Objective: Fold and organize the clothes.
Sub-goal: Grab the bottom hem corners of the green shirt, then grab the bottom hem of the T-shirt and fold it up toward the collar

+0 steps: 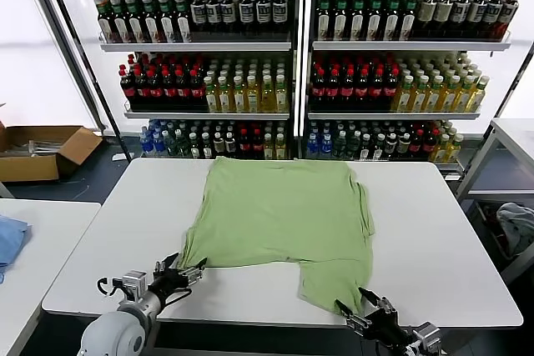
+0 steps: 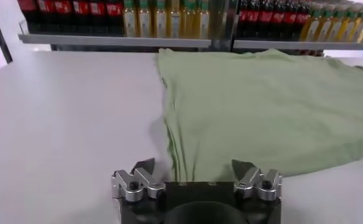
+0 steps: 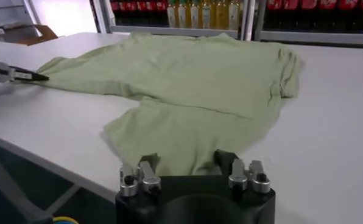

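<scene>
The light green polo shirt [image 1: 284,223] lies spread flat on the white worktop [image 1: 117,239], partly folded, one flap reaching toward the near edge. The left claw [image 1: 182,275] sits at the shirt's near left corner with its jaws open, fingertips just beside the hem. The right claw [image 1: 372,313] hovers at the worktop's near edge, open, with the flap's lower corner between its fingers. Shelves of bottles [image 1: 250,81] stand behind.

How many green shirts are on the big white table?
1. The light green shirt lies spread flat on the middle of the white table, its near edge at both open grippers. None looks hidden.
</scene>
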{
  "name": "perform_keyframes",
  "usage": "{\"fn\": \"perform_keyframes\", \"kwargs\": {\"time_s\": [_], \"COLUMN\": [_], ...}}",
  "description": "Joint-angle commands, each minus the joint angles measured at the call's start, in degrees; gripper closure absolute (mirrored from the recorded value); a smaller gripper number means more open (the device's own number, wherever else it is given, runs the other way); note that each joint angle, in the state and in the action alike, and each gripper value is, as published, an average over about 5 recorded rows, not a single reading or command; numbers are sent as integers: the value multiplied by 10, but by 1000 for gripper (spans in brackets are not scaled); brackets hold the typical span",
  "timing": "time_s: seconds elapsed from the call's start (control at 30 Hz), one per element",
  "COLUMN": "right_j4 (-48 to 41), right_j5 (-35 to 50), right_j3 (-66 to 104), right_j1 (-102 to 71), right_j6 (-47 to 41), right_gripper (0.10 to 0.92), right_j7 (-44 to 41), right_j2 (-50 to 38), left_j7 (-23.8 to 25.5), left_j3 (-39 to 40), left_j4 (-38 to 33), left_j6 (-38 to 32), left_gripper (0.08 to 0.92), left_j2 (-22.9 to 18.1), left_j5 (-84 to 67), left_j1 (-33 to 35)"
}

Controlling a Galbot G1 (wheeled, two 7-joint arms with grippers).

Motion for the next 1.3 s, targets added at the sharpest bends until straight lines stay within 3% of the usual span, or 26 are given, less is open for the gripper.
{"fn": "perform_keyframes", "kwargs": {"time_s": [0.03,0.37,0.7,1.13,1.3], "right_j4": [-5,-3,15,84,81], "right_j5": [-2,18,99,171,204], "right_j3": [-8,0,43,124,150], "right_j1": [-2,-4,-54,-198,-201], "right_j6": [-7,38,106,149,148], "right_gripper": [630,900,920,920,920], "right_j7": [0,-24,-75,-107,-96], "right_j2": [-3,-1,-19,-41,-38], "left_j7": [-4,6,-6,-21,-23], "left_j3": [25,25,-7,-72,-92], "left_j4": [32,32,-58,-236,-283], "left_j6": [12,4,-1,-6,-8], "left_gripper": [336,622,892,904,904], "left_j2": [-4,-8,-22,-37,-46], "left_j5": [7,22,15,15,5], "left_j1": [-17,-1,70,247,268]}}
